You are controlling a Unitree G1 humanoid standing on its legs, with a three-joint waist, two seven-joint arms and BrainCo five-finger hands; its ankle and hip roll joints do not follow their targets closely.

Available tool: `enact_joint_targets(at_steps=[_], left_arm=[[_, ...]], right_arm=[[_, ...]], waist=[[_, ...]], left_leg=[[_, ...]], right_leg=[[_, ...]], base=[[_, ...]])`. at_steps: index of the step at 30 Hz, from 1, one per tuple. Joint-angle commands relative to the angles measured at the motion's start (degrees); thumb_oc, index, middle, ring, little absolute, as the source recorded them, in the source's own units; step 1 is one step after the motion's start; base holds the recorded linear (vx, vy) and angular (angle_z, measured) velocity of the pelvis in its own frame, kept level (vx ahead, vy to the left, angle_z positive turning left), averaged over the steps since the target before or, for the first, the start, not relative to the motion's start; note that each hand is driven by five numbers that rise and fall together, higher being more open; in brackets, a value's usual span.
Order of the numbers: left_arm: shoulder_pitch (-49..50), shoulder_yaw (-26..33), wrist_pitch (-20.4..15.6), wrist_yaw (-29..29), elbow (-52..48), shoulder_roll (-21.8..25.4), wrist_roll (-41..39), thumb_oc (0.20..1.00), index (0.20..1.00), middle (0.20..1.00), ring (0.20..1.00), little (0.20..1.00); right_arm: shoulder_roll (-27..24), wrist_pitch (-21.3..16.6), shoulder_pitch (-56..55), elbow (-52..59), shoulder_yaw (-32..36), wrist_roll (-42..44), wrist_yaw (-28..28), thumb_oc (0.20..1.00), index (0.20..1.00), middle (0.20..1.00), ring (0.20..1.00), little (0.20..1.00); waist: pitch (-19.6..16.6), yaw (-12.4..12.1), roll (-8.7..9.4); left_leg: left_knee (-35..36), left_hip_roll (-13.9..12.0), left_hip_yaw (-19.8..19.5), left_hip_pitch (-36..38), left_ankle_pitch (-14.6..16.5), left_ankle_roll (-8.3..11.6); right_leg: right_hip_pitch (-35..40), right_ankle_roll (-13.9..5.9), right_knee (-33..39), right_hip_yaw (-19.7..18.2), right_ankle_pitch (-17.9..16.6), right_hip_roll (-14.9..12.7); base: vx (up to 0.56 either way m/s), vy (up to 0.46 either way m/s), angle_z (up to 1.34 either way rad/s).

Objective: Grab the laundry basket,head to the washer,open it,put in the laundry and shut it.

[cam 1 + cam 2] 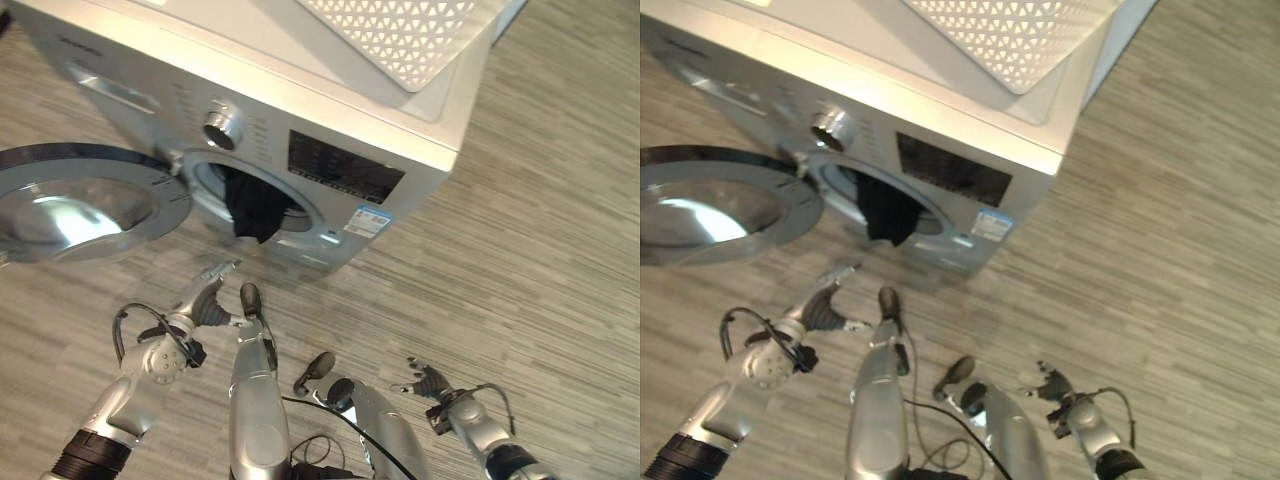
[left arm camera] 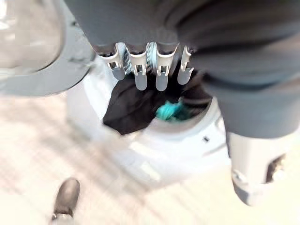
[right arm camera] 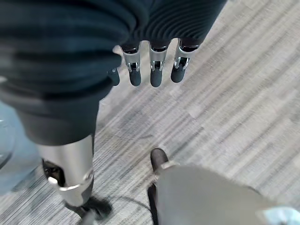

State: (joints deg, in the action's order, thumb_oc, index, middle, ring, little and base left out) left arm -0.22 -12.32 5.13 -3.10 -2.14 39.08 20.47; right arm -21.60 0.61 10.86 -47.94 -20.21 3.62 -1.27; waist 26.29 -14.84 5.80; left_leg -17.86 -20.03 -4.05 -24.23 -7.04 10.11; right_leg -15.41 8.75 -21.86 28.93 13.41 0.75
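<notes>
A silver washer (image 1: 130, 70) stands ahead with its round door (image 1: 80, 205) swung wide to the left. Dark laundry (image 1: 255, 210) fills the drum mouth and droops over its lower rim; the left wrist view shows this dark cloth (image 2: 131, 110) with a teal piece (image 2: 168, 111) behind it. The white lattice laundry basket (image 1: 400, 35) rests on top of the washer. My left hand (image 1: 205, 300) hovers low in front of the opening, fingers (image 2: 140, 77) straight, holding nothing. My right hand (image 1: 428, 382) hangs open over the floor at the lower right, its fingers (image 3: 157, 70) relaxed.
Grey wood-plank floor (image 1: 540, 250) stretches to the right of the washer. The open door (image 2: 42, 61) juts out on the left side, close to my left arm.
</notes>
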Motion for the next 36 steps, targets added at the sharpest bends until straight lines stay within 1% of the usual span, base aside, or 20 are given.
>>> enact_joint_targets(at_steps=[1,2,3,4,5,6,7,9,10,11,12,14,16,18,20,22,26,31,33,36], left_arm=[[0.1,0.3,-4.8,-0.5,-5.9,0.1,-3.5,1.000,1.000,1.000,1.000,1.000],[0.7,0.4,-5.0,-0.9,-6.3,0.2,-3.9,1.000,1.000,1.000,1.000,1.000],[1.0,0.6,-4.9,-1.0,-6.6,0.2,-3.9,1.000,1.000,1.000,1.000,1.000],[1.4,0.8,-5.1,-1.1,-6.7,0.5,-3.8,1.000,1.000,1.000,1.000,1.000],[1.6,0.9,-4.9,-1.2,-6.8,0.2,-3.8,1.000,1.000,1.000,1.000,1.000],[1.7,1.0,-4.9,-1.2,-6.8,0.2,-3.8,1.000,1.000,1.000,1.000,1.000],[1.6,0.6,-5.2,-1.2,-6.8,0.0,-5.2,1.000,1.000,1.000,1.000,1.000],[1.6,0.4,-5.2,-1.2,-6.8,-0.2,-5.7,1.000,1.000,1.000,1.000,1.000],[2.7,0.2,-5.5,-1.0,-7.3,-0.2,-6.1,1.000,1.000,1.000,1.000,1.000],[2.7,0.4,-5.5,-1.0,-7.4,-0.2,-6.1,1.000,1.000,1.000,1.000,1.000],[3.9,0.2,-5.6,-0.8,-7.4,-0.1,-6.2,1.000,1.000,1.000,1.000,1.000],[4.2,0.1,-5.5,-0.7,-7.4,0.2,-6.2,1.000,1.000,1.000,1.000,1.000],[4.6,-1.2,-5.4,-0.3,-6.6,0.3,-6.4,1.000,1.000,1.000,1.000,1.000],[4.0,-3.3,-5.5,0.2,-6.5,0.1,-6.4,1.000,1.000,1.000,1.000,1.000],[3.6,-4.3,-5.5,0.2,-6.4,0.0,-6.4,1.000,1.000,1.000,1.000,1.000],[2.2,-7.0,-5.6,0.5,-6.6,-0.3,-6.4,1.000,1.000,1.000,1.000,1.000],[0.4,-9.9,-5.6,1.3,-6.1,-0.8,-6.6,1.000,1.000,1.000,1.000,1.000],[-2.1,-12.5,-5.4,2.5,-5.1,-1.6,-6.4,1.000,1.000,1.000,1.000,1.000],[-3.2,-12.8,-5.3,3.3,-4.9,-2.0,-5.9,1.000,1.000,1.000,1.000,1.000],[-4.3,-13.7,-5.4,3.8,-4.7,-2.3,-5.7,1.000,1.000,1.000,1.000,1.000]], right_arm=[[-0.5,-1.0,-1.2,0.7,0.4,0.5,1.0,1.000,1.000,1.000,1.000,1.000],[-0.4,-1.1,-0.8,0.3,0.5,0.5,1.1,1.000,1.000,1.000,1.000,1.000],[-0.5,-1.2,-0.7,0.1,0.4,0.5,1.1,1.000,1.000,1.000,1.000,1.000],[-0.4,-1.1,-1.0,0.0,1.3,0.3,1.0,1.000,1.000,1.000,1.000,1.000],[-0.5,-0.8,-0.8,-0.1,1.4,0.1,1.0,1.000,1.000,1.000,1.000,1.000],[-0.5,-0.8,-0.8,-0.2,1.3,0.1,1.0,1.000,1.000,1.000,1.000,1.000],[0.2,-0.6,1.4,-2.4,1.7,0.8,1.6,1.000,1.000,1.000,1.000,1.000],[0.9,-0.6,2.6,-3.6,1.9,1.3,2.0,1.000,1.000,1.000,1.000,1.000],[2.0,-0.3,4.9,-5.5,1.8,1.8,2.6,1.000,1.000,1.000,1.000,1.000],[2.1,-0.4,5.2,-5.9,1.7,1.8,2.6,1.000,1.000,1.000,1.000,1.000],[3.4,-0.3,7.7,-7.3,1.5,2.7,3.4,1.000,1.000,1.000,1.000,1.000],[4.1,-0.3,8.9,-8.6,1.7,3.5,3.8,1.000,1.000,1.000,1.000,1.000],[4.9,-0.5,13.3,-11.2,3.2,6.8,5.4,1.000,1.000,1.000,1.000,1.000],[4.0,-0.9,19.9,-15.5,5.1,9.6,7.9,1.000,1.000,1.000,1.000,1.000],[3.1,-1.0,21.9,-16.6,6.0,10.3,8.7,1.000,1.000,1.000,1.000,1.000],[0.6,-1.4,26.5,-19.0,8.7,13.5,10.9,1.000,1.000,1.000,1.000,1.000],[-1.9,-2.1,30.0,-21.1,11.8,17.8,12.8,1.000,1.000,1.000,1.000,1.000],[-3.1,-3.3,33.3,-24.0,17.9,27.5,12.8,1.000,1.000,1.000,1.000,1.000],[-3.6,-4.2,34.9,-25.6,21.1,33.8,12.4,1.000,1.000,1.000,1.000,1.000],[-4.1,-4.7,36.8,-27.4,22.5,37.7,11.7,1.000,1.000,1.000,1.000,1.000]], waist=[[-2.1,2.2,0.94],[-2.5,2.5,-0.19],[-2.5,2.5,-0.09],[-3.3,3.6,-1.94],[-3.4,3.8,-2.43],[-3.4,3.9,-2.34],[-3.2,3.8,-3.52],[-3.2,3.8,-3.83],[-2.5,3.3,-4.97],[-2.5,3.4,-4.83],[-1.6,2.6,-5.72],[-1.3,2.3,-5.87],[-0.1,1.3,-6.92],[1.1,-0.4,-8.10],[1.5,-1.0,-8.55],[2.3,-2.5,-9.91],[3.3,-4.2,-11.48],[3.3,-5.8,-13.28],[3.3,-7.2,-14.60],[3.0,-8.7,-16.00]], left_leg=[[6.2,-4.1,-4.7,1.2,-7.2,-2.81],[8.4,-4.5,-4.0,2.4,-6.9,-2.81],[9.2,-4.4,-3.5,3.0,-7.1,-2.87],[12.1,-3.4,0.8,4.1,-3.5,-2.33],[12.6,-2.1,1.8,4.3,-2.8,-2.49],[12.6,-1.8,1.9,4.2,-2.7,-2.62],[12.6,0.2,2.8,3.3,-2.1,-2.77],[12.5,1.1,3.1,2.7,-1.8,-3.13],[12.3,2.7,3.1,2.1,-0.8,-3.90],[12.0,2.9,3.1,1.9,-0.6,-4.06],[11.6,4.2,3.1,0.9,-0.2,-4.51],[11.2,4.9,2.9,-0.1,-0.1,-4.77],[10.3,6.9,2.5,-2.8,0.0,-5.12],[10.0,9.1,1.6,-5.5,0.0,-5.66],[9.8,9.7,1.3,-6.4,-0.1,-5.75],[9.3,11.8,0.0,-9.6,-0.4,-6.01],[8.8,14.2,-1.3,-13.2,-0.6,-6.40],[8.4,16.8,-2.8,-16.5,-0.8,-6.94],[8.6,18.3,-3.2,-17.8,-1.1,-7.18],[9.1,20.1,-4.1,-19.3,-1.4,-7.44]], right_leg=[[6.0,-7.99,1.8,-1.0,2.2,-4.2],[5.1,-8.53,0.3,-1.0,2.3,-5.0],[4.9,-8.63,-0.2,-1.2,2.5,-5.3],[4.2,-9.76,-2.4,-0.5,2.0,-7.9],[3.5,-10.17,-3.3,-0.6,1.7,-9.3],[3.3,-10.31,-3.5,-0.7,1.7,-9.5],[1.9,-11.14,-4.3,-0.5,0.4,-11.6],[1.5,-11.62,-4.5,-0.1,-0.2,-12.6],[0.9,-12.23,-4.6,-0.2,-1.2,-13.9],[0.8,-12.37,-4.7,-0.3,-1.2,-14.1],[0.2,-12.75,-4.4,-0.2,-2.1,-15.2],[-0.3,-12.96,-4.4,0.0,-2.4,-15.7],[-1.4,-13.23,-4.3,0.9,-2.7,-16.9],[-2.7,-13.64,-4.4,2.1,-3.0,-18.1],[-3.0,-13.74,-4.5,2.8,-3.0,-18.5],[-4.3,-13.92,-4.9,4.4,-2.6,-19.7],[-6.5,-14.18,-6.3,6.2,-2.1,-21.2],[-8.5,-14.52,-7.9,8.1,-1.2,-23.0],[-9.1,-14.80,-8.8,9.5,-0.7,-24.1],[-9.7,-15.14,-10.0,11.1,0.0,-25.5]], base=[[0.23,0.352,-0.64],[0.14,0.238,-0.10],[0.12,0.393,0.10],[0.07,0.370,0.14],[0.06,0.379,0.28],[-0.05,0.332,0.50],[-0.05,0.227,0.52],[-0.03,0.285,0.24],[-0.01,0.266,0.16],[-0.04,0.304,0.34],[-0.04,0.183,0.32],[-0.04,0.159,0.20],[-0.04,0.158,0.30],[-0.03,0.111,0.43],[0.00,0.039,0.27],[0.02,0.043,0.18],[0.02,0.039,0.44],[0.04,0.031,0.40],[0.07,0.030,0.22],[0.08,0.015,0.44]])
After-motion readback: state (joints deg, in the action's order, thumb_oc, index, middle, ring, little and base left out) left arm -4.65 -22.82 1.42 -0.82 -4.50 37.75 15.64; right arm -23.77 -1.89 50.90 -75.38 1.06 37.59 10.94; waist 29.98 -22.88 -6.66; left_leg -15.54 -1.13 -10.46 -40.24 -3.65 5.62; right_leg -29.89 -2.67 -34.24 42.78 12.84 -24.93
